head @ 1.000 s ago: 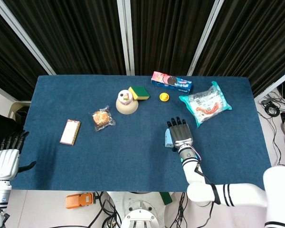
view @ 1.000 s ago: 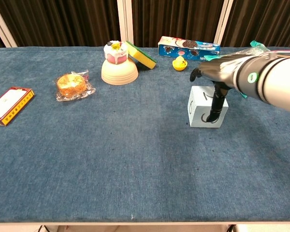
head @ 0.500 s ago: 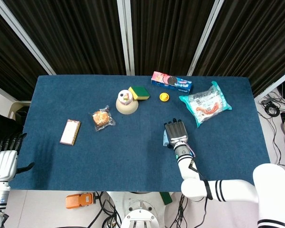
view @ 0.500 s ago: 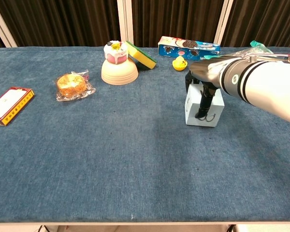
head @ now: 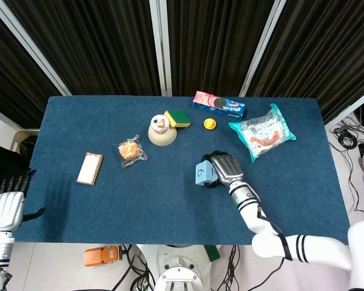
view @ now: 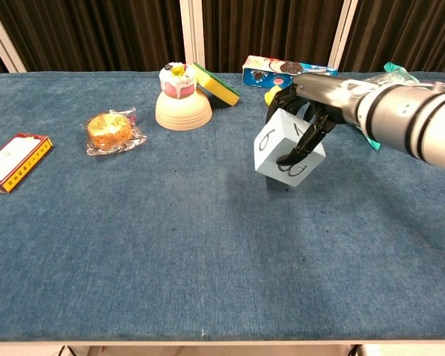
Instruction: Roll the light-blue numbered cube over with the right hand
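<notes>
The light-blue numbered cube [head: 204, 173] is right of the table's centre, held tilted just above the table, with a "6" on the face turned upward. In the chest view the cube [view: 271, 144] leans right at a clear tilt, dark numerals showing on its front face. My right hand [head: 225, 168] is against the cube's right side. Its dark fingers [view: 300, 144] curl over the cube's top and down the front, while others show behind the cube, so the hand grips it. My left hand [head: 6, 206] hangs off the table's front left corner, fingers apart, holding nothing.
Behind the cube lie a yellow duck [head: 210, 123], a cookie box [head: 218, 104] and a snack bag [head: 262, 131]. A bowl with a toy cake [head: 161, 131] and a sponge [head: 178, 117] sit at the back centre. A wrapped bun [head: 129, 150] and a small box [head: 89, 168] lie to the left.
The right hand has moved left with its fingers around the cube, and the cube has been lifted off the table and tilted, shifting left. The left hand has stayed put.
</notes>
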Controlling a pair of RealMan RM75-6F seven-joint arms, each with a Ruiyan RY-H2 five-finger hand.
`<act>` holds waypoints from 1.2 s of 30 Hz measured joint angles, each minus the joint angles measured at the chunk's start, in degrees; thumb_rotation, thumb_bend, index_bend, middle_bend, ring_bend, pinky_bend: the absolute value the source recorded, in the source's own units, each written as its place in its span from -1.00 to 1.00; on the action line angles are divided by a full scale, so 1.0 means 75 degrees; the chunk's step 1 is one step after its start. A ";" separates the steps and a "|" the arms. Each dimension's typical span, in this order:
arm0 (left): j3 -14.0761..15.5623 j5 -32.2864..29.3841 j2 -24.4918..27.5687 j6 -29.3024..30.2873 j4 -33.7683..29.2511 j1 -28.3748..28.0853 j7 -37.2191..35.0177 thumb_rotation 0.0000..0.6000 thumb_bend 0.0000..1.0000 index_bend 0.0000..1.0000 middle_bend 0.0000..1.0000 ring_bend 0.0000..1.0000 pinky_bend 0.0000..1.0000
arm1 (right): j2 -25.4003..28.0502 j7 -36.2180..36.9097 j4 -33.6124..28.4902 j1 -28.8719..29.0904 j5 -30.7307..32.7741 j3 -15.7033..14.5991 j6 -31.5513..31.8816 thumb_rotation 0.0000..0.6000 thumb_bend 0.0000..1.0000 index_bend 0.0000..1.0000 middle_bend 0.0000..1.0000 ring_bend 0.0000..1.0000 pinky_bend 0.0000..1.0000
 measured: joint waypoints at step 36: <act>-0.0028 -0.0011 0.0022 -0.0172 -0.0171 -0.0141 0.0124 1.00 -0.96 -0.84 -0.86 -1.00 -1.00 | -0.2286 0.9767 0.6748 -0.1644 -0.5607 -0.1309 0.1010 1.00 -0.28 -0.96 -0.66 -1.00 -1.00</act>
